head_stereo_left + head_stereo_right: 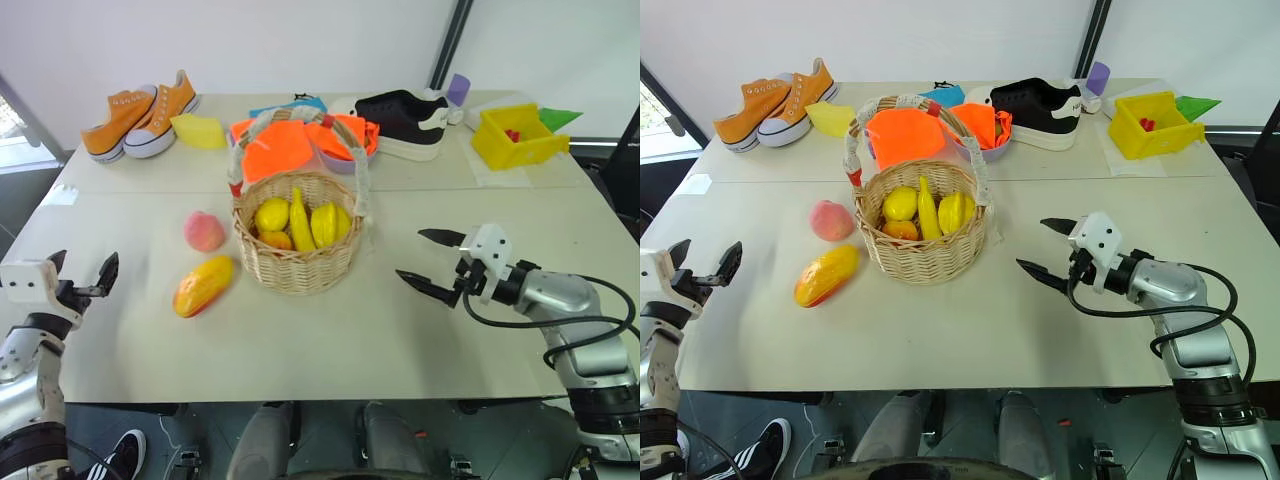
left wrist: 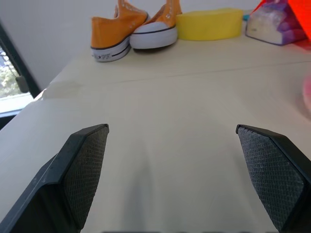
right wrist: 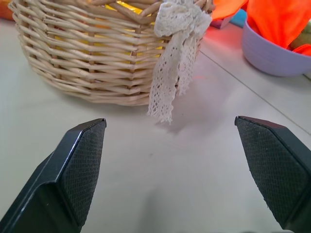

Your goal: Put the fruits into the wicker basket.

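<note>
Still on the tabletop [image 1: 330,340] beside the wicker basket [image 1: 297,262], mango [image 1: 203,285] and peach [image 1: 204,231], both jaws wide and empty, next pickup likely pending.

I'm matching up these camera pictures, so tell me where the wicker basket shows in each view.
Left eye: wicker basket at table centre.
Right eye: centre, slightly left.
Left wrist: not in it.
Right wrist: woven wall ahead of the fingers.
Shared landmark: white lace on its handle.
</note>
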